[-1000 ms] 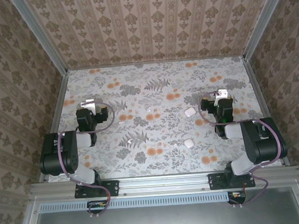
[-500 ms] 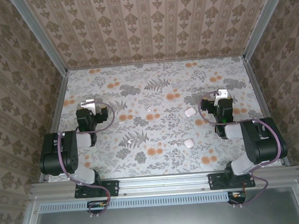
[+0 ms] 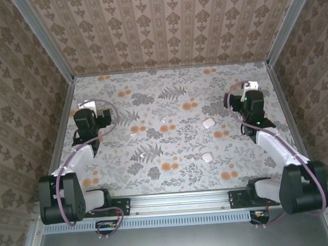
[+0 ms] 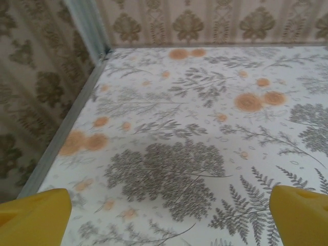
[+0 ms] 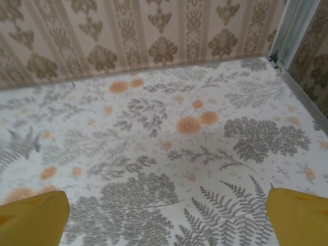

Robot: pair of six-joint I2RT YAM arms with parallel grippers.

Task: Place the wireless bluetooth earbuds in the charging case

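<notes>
Left fingers (image 4: pixel 33 218) and right fingers (image 5: pixel 300 218) gape near opposite table (image 3: pixel 172 172) edges.

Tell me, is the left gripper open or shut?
Open: the left gripper has its yellow fingertips at opposite edges of its wrist view, bare table between.

Lab booth (wallpapered walls (image 3: pixel 169 28), aluminium rail (image 3: pixel 180 199))
</notes>
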